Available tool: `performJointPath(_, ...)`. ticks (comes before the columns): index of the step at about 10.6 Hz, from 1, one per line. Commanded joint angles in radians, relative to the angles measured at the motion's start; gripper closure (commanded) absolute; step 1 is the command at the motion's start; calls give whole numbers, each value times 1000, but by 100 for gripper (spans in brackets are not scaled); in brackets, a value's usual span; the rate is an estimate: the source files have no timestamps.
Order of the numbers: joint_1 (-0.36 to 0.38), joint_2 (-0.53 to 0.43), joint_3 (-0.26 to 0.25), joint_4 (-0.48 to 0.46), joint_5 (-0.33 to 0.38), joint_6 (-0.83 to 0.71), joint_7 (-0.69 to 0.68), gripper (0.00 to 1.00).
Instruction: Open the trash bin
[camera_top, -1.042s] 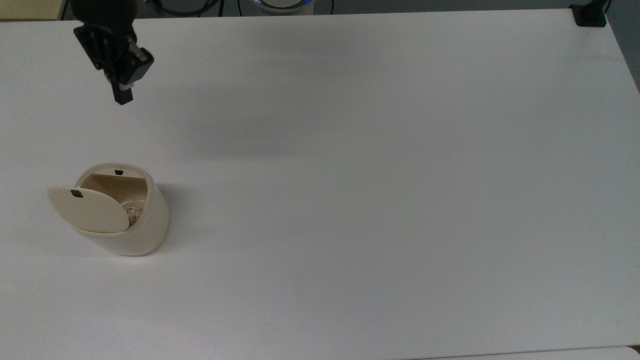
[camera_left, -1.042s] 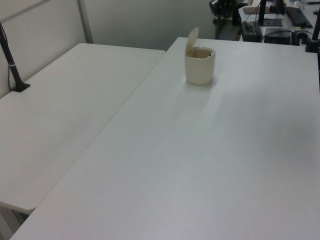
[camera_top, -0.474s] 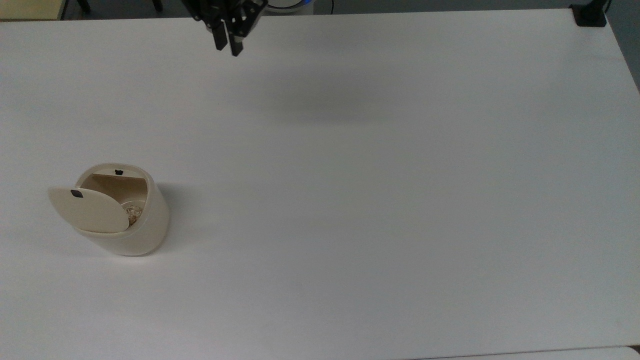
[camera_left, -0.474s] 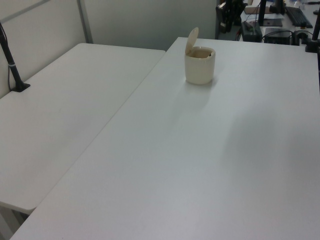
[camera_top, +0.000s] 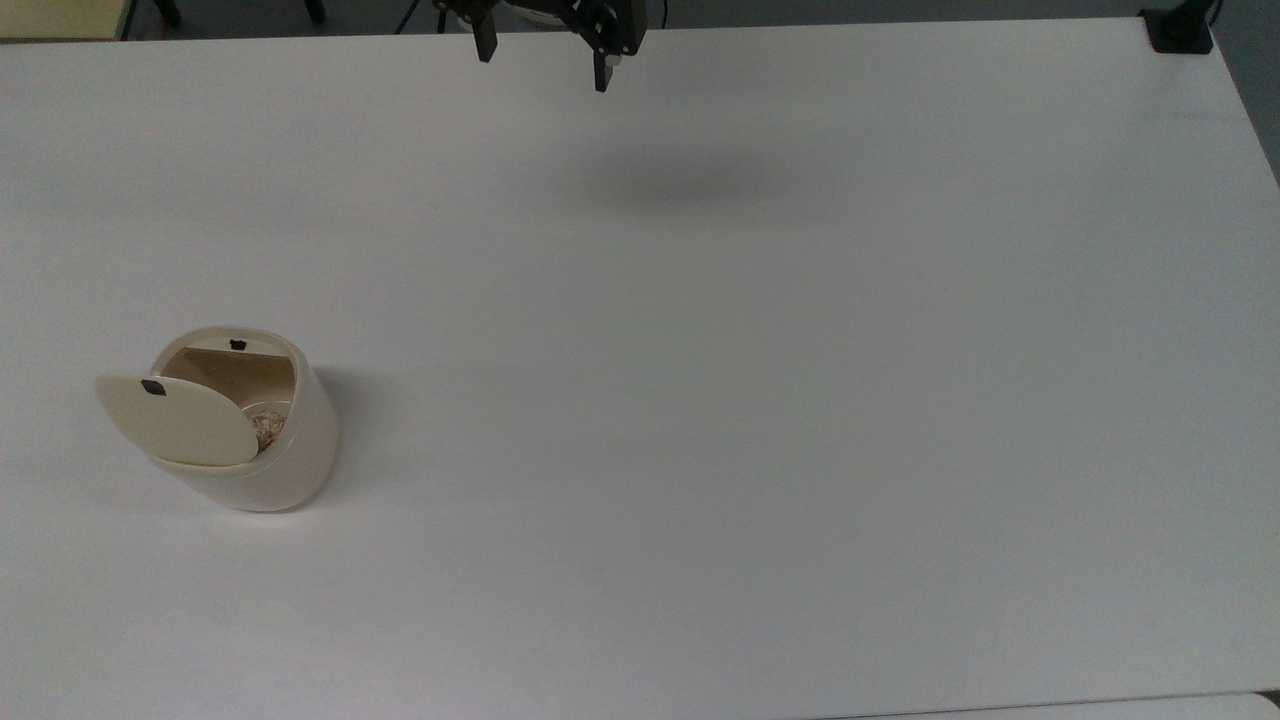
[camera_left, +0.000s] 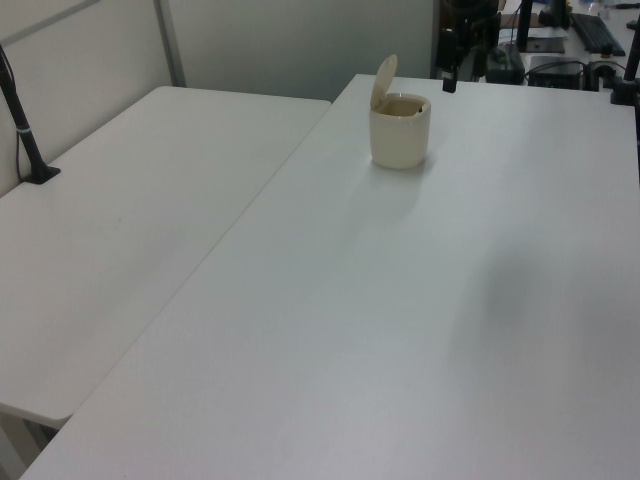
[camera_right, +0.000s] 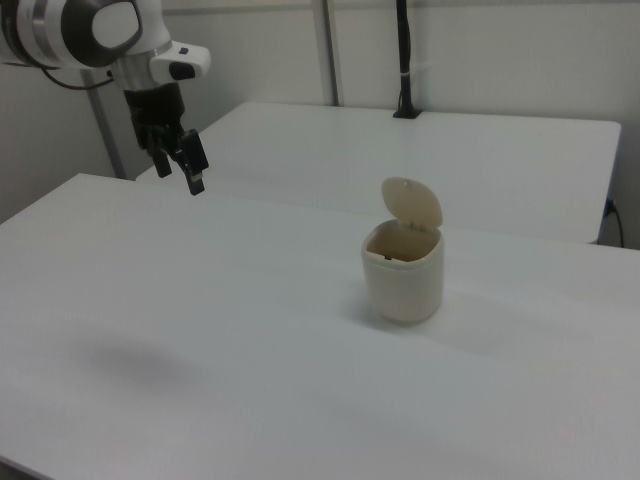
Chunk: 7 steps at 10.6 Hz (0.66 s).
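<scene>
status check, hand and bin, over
Hand open, empty, high over table's far edge. Bin lid up, bin open. Nothing in the way.

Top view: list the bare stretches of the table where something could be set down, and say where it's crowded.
Nearly all the white table is bare: everything from the trash bin across to the top view's right edge, plus the strip along its bottom edge. The bin, lid raised, takes only a spot near the top view's left. The gripper hangs open over the far edge.

The cream trash bin (camera_top: 262, 452) stands upright on the desk (camera_top: 760, 400) — lid (camera_top: 177, 419) raised, mouth open.
</scene>
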Motion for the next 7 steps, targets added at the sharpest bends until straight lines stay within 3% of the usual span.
performJointPath(1,7,-2,-9,-16,-8,-5,-223,0)
performJointPath(4,2,17,-9,-10,-78,46,-306,0)
performJointPath(7,-5,18,-20,30,-77,30,-300,0)
